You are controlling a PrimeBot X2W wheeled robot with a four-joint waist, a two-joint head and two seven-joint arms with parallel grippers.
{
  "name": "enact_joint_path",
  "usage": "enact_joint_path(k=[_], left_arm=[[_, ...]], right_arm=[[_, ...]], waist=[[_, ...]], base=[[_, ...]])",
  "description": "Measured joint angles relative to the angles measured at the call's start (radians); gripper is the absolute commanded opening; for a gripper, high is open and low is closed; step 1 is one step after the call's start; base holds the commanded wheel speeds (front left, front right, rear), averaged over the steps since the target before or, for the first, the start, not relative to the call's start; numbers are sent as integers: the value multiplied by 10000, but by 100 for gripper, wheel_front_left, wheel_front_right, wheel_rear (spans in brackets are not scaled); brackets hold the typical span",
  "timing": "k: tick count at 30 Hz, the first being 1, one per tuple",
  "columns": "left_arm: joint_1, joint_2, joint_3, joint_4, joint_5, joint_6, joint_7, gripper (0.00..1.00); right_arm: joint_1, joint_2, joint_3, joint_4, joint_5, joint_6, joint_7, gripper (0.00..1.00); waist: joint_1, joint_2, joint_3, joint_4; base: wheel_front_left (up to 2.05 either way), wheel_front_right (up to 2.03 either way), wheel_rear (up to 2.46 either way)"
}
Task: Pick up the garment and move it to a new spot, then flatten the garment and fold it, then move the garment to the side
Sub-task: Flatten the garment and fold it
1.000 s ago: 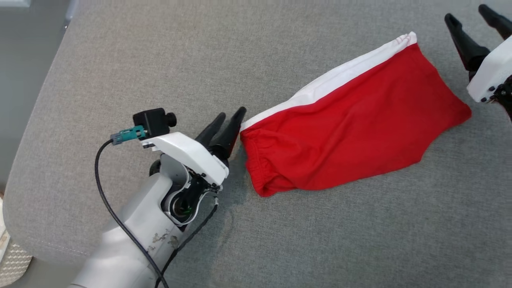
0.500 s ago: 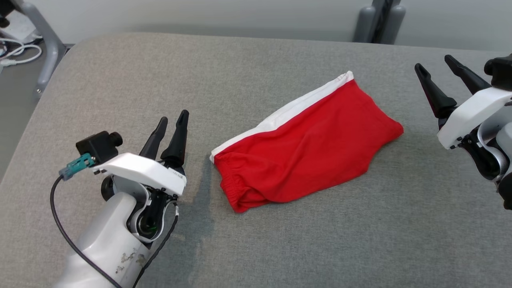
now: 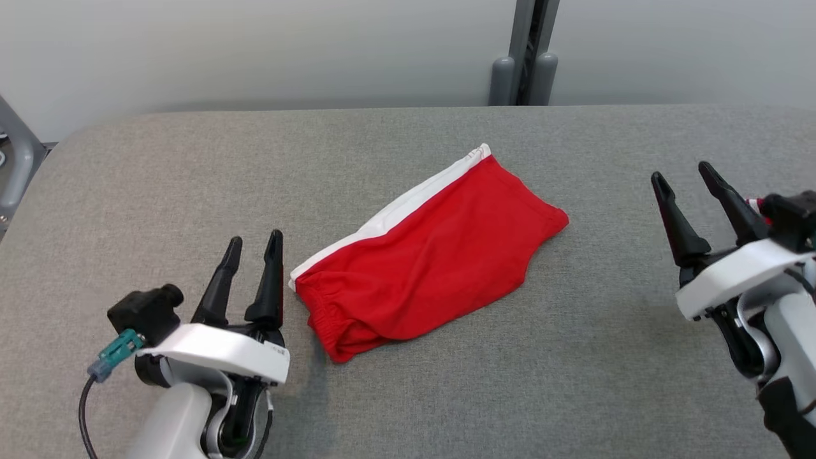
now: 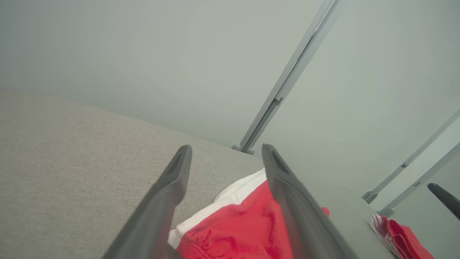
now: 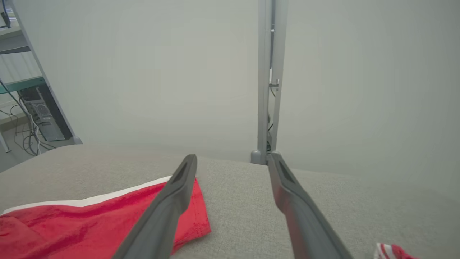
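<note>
The garment (image 3: 427, 258) is a pair of red shorts with a white side stripe, folded and lying slantwise in the middle of the grey padded table (image 3: 408, 382). My left gripper (image 3: 255, 239) stands open just left of the waistband end, apart from the cloth, with nothing between its fingers. My right gripper (image 3: 685, 178) is open well to the right of the garment, also empty. In the left wrist view the garment (image 4: 237, 230) lies low between the fingers of the left gripper (image 4: 226, 149). In the right wrist view the garment (image 5: 90, 219) lies at the lower left beside the right gripper (image 5: 233, 158).
A grey wall runs behind the table, with a grey upright post (image 3: 526, 51) at the far edge. Another red and white cloth (image 4: 399, 233) lies at the table's right end. A shelf with cables (image 5: 28, 108) stands off to the left.
The head camera has tilted up, so the whole picture shifted down. My left gripper has drawn back from the waistband corner, and both arms have pulled toward me. The garment lies still.
</note>
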Motion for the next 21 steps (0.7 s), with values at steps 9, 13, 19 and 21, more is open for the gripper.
enact_joint_path(k=[9,13,19,21], left_arm=[[1523,-828,1179,-608,1962,-431,0,100],[1956,-1137,1733,-1014,2560,-619,0,100],[2477,-1275,1998,-1465,3033,-742,-2,100],[2523,-1285,1847,-1547,3043,-732,0,100]], right_arm=[[2379,1490,-2771,-1336,-2374,-2,0,100],[3274,2113,-3273,-1791,-3118,-2,0,100],[3862,2550,-3653,-2050,-3308,-2,0,100],[3904,2612,-3639,-2011,-3319,-2,0,100]], waist=[[0,0,-258,-227],[0,0,-285,-294],[0,0,-335,-322],[0,0,-341,-326]], base=[[0,0,0],[0,0,0],[0,0,0],[0,0,0]])
